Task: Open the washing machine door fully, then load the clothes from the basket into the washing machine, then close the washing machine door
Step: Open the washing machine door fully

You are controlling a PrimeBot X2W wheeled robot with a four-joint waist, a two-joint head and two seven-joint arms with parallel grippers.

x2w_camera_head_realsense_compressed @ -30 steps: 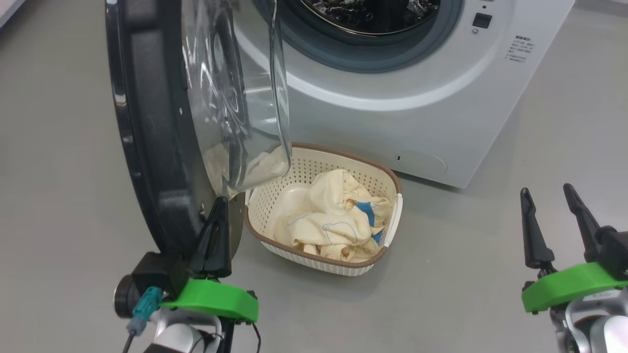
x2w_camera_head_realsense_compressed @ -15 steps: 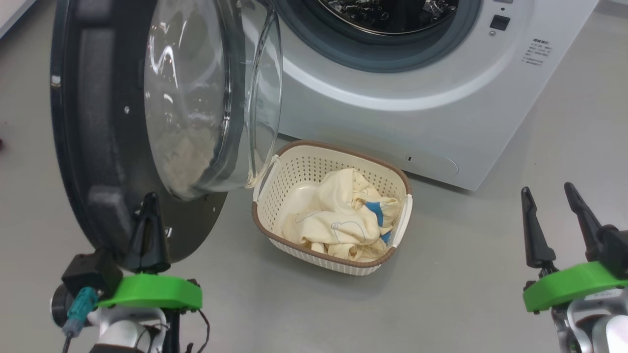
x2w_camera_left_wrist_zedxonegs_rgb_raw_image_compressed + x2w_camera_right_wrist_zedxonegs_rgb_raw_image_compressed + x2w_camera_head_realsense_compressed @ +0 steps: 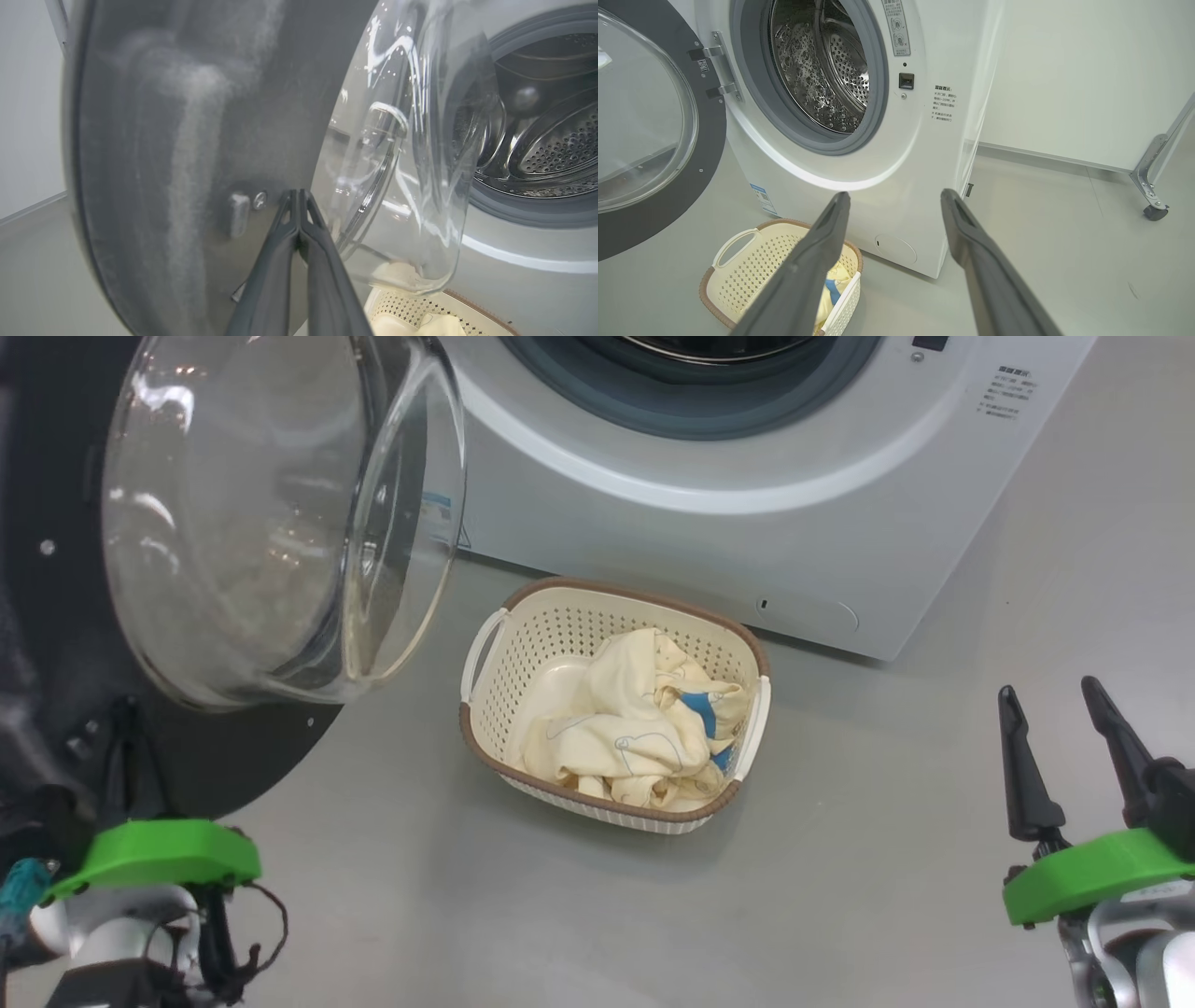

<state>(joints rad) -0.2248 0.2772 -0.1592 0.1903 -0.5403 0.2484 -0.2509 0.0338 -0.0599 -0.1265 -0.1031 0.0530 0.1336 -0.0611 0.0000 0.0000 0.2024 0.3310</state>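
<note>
1. Head view: looks down on a grey floor [image 3: 840, 896]. At the left, the washing machine door [image 3: 56, 616], swung open, black frame around a bulging glass window [image 3: 261, 523]. Along the top, the white washing machine [image 3: 747, 523], mouth uncovered. On the floor in front of it, just right of the door, the cream basket [image 3: 597, 590], upright, holding the clothes [image 3: 625, 728]: crumpled cream fabric with blue patches. At lower left, the left hand [image 3: 123, 719], fingers pressed shut on nothing, tips overlapping the door's lower black rim. At lower right, the right hand [image 3: 1046, 689], fingers spread wide, empty, well apart from the basket.

2. Left wrist view: looks along the left hand [image 3: 298, 192], both fingers closed together, nothing between them, tips right at the inner black face of the washing machine door [image 3: 187, 116], beside a small screw [image 3: 259, 199]; contact impossible to tell. To the right, the glass window [image 3: 411, 163], then the steel drum [image 3: 551, 140]. Below the glass, a corner of the basket [image 3: 406, 305] with clothes [image 3: 434, 324] inside.

3. Right wrist view: looks along the right hand [image 3: 895, 194], fingers wide apart, empty, aimed at the lower front of the washing machine [image 3: 915, 154]. At the left, the washing machine door [image 3: 668, 210], hanging open on two hinges [image 3: 714, 70]. Grey gasket [image 3: 817, 142] ringing the perforated drum [image 3: 822, 65]. At lower left, the basket [image 3: 752, 266] on the floor, partly behind one finger, clothes [image 3: 831, 291] inside.
</note>
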